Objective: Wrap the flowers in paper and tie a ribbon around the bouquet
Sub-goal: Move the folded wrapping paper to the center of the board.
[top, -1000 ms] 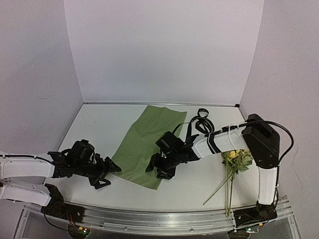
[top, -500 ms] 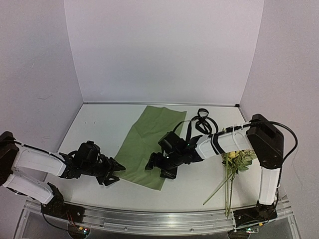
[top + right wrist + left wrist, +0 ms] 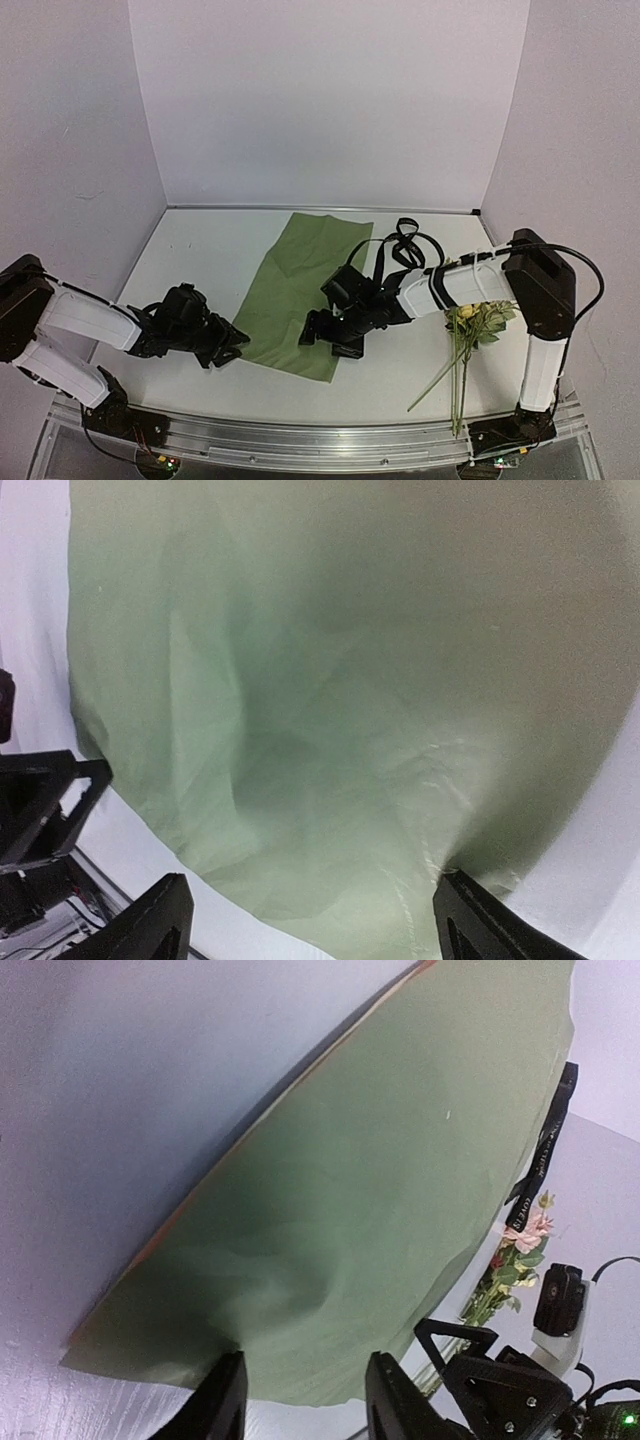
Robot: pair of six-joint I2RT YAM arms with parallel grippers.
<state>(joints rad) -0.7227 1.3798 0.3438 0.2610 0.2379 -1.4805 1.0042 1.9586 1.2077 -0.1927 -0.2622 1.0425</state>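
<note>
worth pinching the paper, flat at centre of the top view and likely light, limp, easily creased, by its lower corners: left gripper half-spread at lower left, right gripper wide open lower right.

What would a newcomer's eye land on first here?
The big olive-green paper spread mid-table, with the left claw and right claw both open at its near edge. Next, the flowers lying loose by the right arm, and the black ribbon beside the paper's far right corner.
</note>
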